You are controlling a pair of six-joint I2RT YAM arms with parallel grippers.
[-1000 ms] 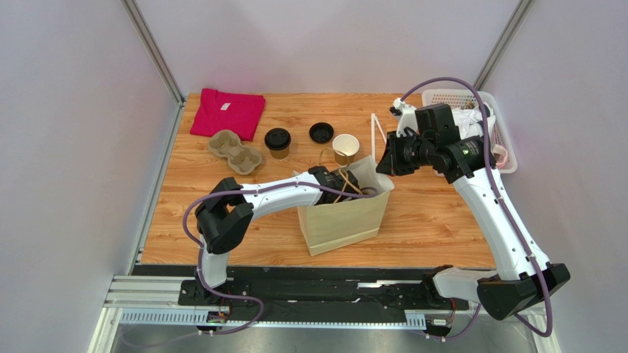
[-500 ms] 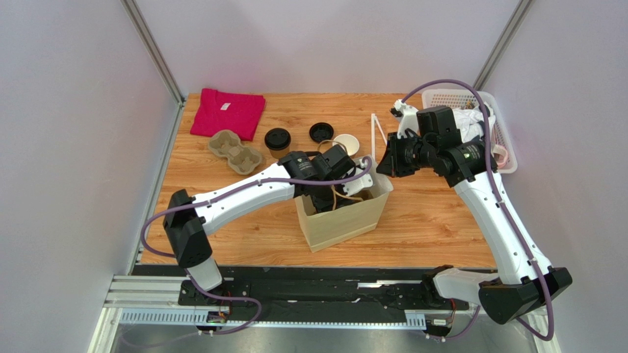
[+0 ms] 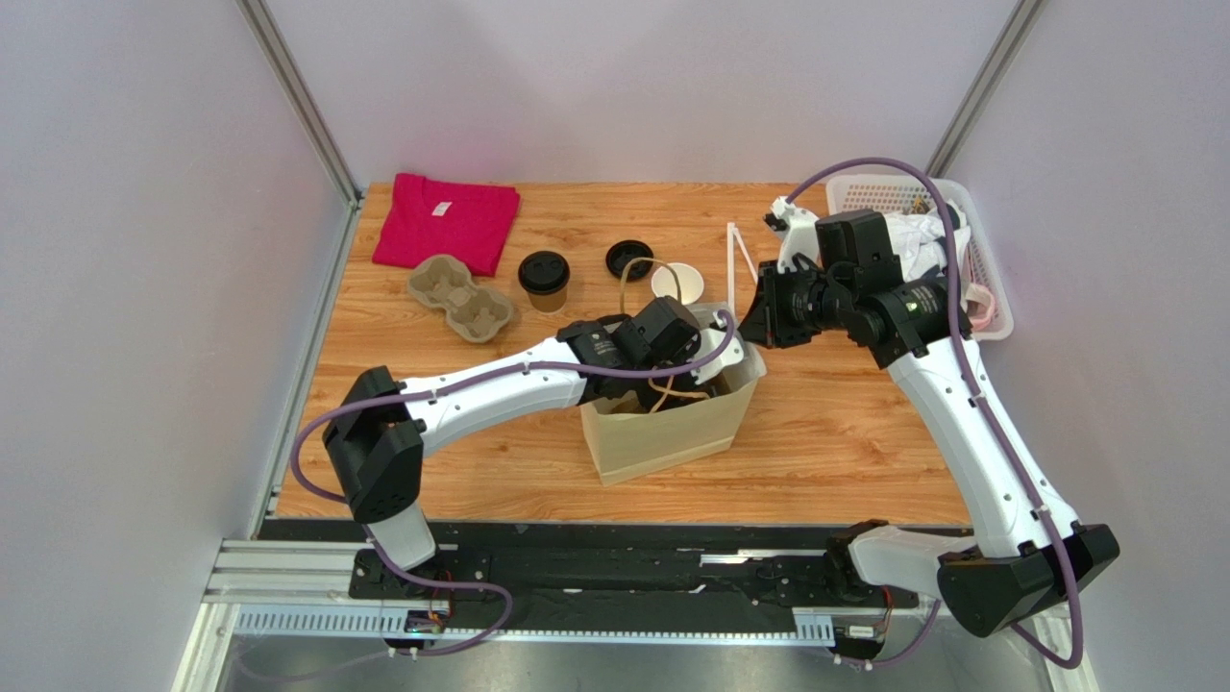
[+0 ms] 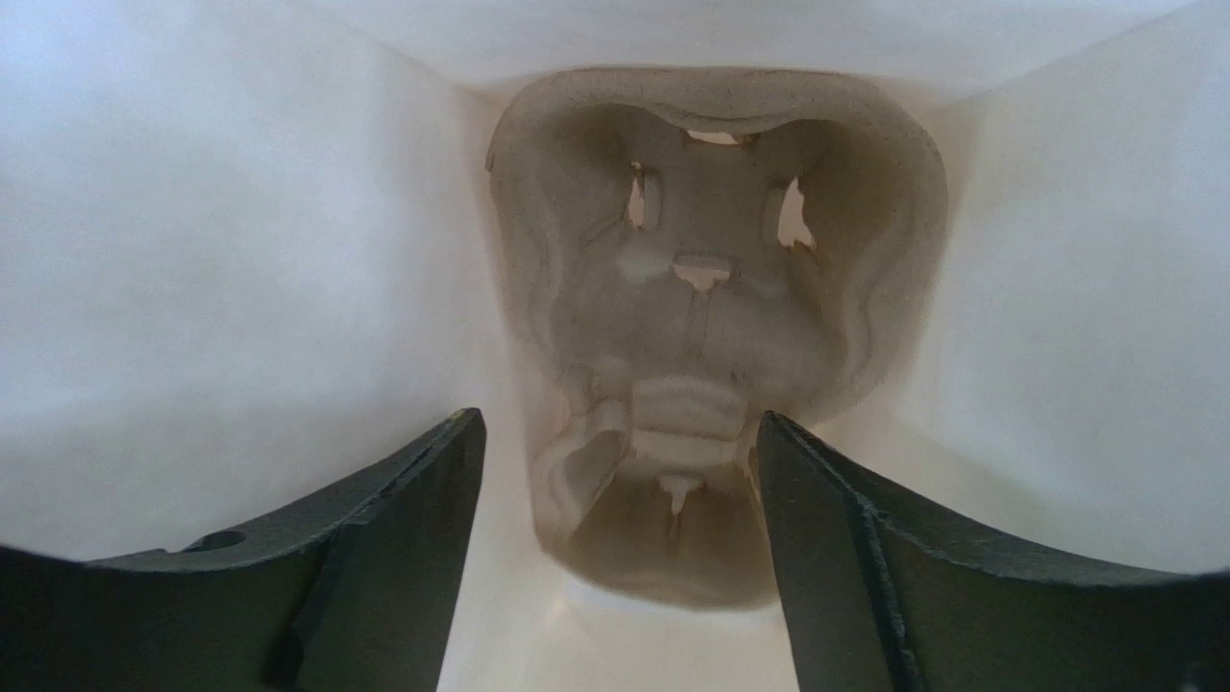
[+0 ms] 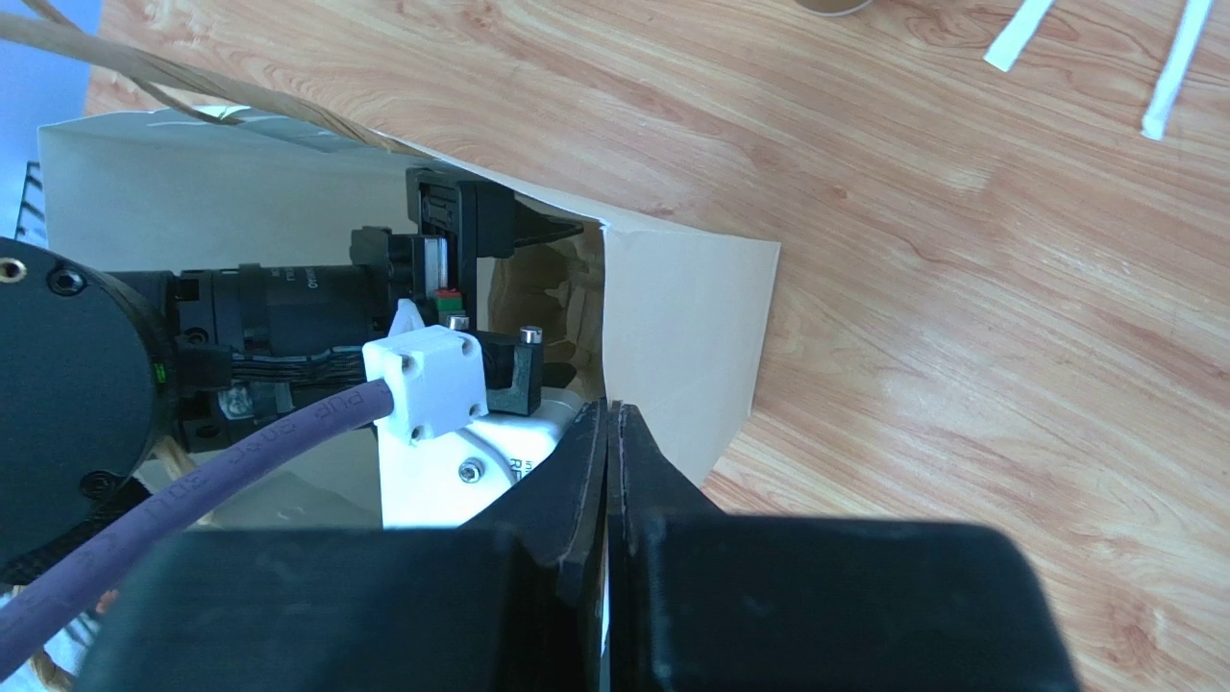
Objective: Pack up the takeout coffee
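Observation:
The takeout coffee (image 3: 543, 278), a tan cup with a black lid, stands on the table left of the brown paper bag (image 3: 679, 433). My left gripper (image 3: 676, 351) reaches down into the bag. In the left wrist view it (image 4: 618, 421) is open, with nothing between its fingers (image 4: 390, 548). Just beyond them a pulp cup carrier (image 4: 708, 317) lies on the bag's bottom. My right gripper (image 3: 741, 320) is shut on the bag's back right rim. Seen from the right wrist, its jaws (image 5: 609, 421) pinch the paper edge of the bag (image 5: 679, 317).
A second cup carrier (image 3: 462, 299) sits left of the coffee. A loose black lid (image 3: 628, 260) and an open cup (image 3: 674, 280) stand behind the bag. A red shirt (image 3: 445, 221) lies at the back left, a white basket (image 3: 946, 245) at the back right, white strips (image 3: 739, 257) near it.
My left gripper has gone from nearly shut to open inside the bag, and its elbow has swung out to the left. The right gripper keeps hold of the rim.

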